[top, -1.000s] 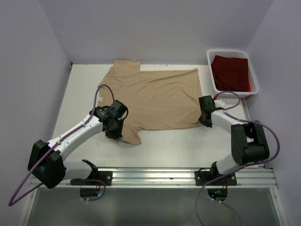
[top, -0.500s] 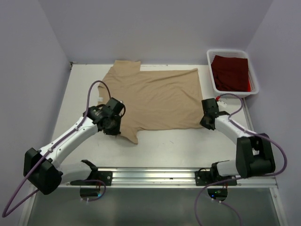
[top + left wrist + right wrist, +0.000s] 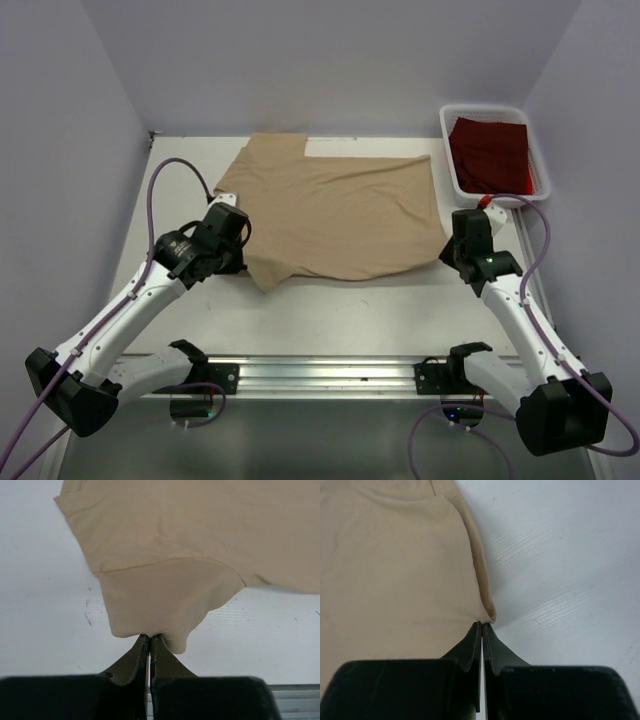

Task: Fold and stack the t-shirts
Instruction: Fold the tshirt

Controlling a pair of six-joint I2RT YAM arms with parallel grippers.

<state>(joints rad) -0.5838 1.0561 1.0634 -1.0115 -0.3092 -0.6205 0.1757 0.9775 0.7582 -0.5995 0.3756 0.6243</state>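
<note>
Beside the bin point(image 3: 482, 108) that holds the red shirt point(image 3: 490, 155), the tan shirt point(image 3: 335, 210) lies spread. The right gripper point(image 3: 482, 626) is clamped on its near hem corner. The left gripper point(image 3: 150, 639) is clamped on its near sleeve.

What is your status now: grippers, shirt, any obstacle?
Left gripper shut on tan shirt, near-left corner. Right gripper shut on its near-right corner. Red shirt in bin. Nothing in the way.
</note>
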